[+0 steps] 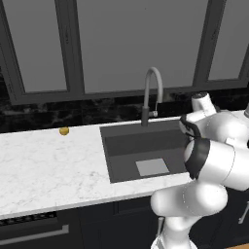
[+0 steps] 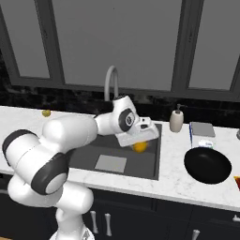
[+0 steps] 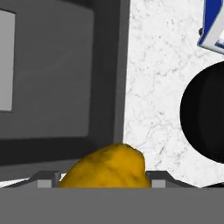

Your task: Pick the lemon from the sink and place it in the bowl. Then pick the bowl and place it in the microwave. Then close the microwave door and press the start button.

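While the arm reaches across the basin, the scene reads from left to right as follows.

Small ball: dull mustard yellow, on the white marble counter near the back wall, well left of the sink.
Sink: dark grey rectangular basin, pale square mat on its floor, curved grey tap behind.
Gripper: over the right part of the sink, jaws spread wide to either side of the lemon; actual contact cannot be confirmed.
Lemon: orange-yellow, roundish, lumpy skin; between the fingertips, above the basin's right side. The hand view shows its blunt, knobbly end.
Soap dispenser: beige, just right of the sink.
Bowl: glossy black, wide, shallow, on the counter right of the sink, apart from the lemon.
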Robot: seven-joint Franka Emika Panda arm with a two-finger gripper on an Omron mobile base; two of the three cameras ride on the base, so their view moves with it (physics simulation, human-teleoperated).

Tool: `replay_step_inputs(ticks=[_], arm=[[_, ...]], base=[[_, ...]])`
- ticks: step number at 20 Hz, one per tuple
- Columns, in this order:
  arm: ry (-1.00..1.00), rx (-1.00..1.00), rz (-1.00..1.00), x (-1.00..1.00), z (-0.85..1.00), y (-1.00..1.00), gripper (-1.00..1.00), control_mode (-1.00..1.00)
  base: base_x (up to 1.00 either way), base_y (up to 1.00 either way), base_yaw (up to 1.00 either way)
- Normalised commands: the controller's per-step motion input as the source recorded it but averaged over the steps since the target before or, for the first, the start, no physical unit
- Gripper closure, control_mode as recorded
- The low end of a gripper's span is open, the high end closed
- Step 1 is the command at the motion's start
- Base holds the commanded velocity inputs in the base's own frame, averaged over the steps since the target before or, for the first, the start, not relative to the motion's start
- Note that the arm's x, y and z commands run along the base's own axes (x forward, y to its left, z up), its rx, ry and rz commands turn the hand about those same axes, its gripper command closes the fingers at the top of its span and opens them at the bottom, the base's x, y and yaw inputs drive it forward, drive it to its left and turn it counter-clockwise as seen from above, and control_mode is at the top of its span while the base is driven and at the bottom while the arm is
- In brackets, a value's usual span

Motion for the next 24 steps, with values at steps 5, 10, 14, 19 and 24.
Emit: replay_step_inputs(ticks=[5, 10, 14, 19, 24], arm=[[0.02, -0.03, -0.03, -0.09, 0.2, -0.8, 1.0, -1.0], [-0.01, 0.07, 0.0, -0.03, 0.18, -0.72, 1.0, -1.0], [0.0, 0.02, 0.0, 0.0, 0.23, -0.54, 1.0, -1.0], [0.0, 0.14, 0.0, 0.0, 0.11, -0.59, 1.0, -1.0], [-0.01, 0.16, 0.0, 0.0, 0.0, -0.43, 1.0, -1.0]], base=[[0.0, 0.0, 0.0], [0.0, 0.0, 0.0], [0.0, 0.0, 0.0], [0.0, 0.0, 0.0], [0.0, 0.0, 0.0]])
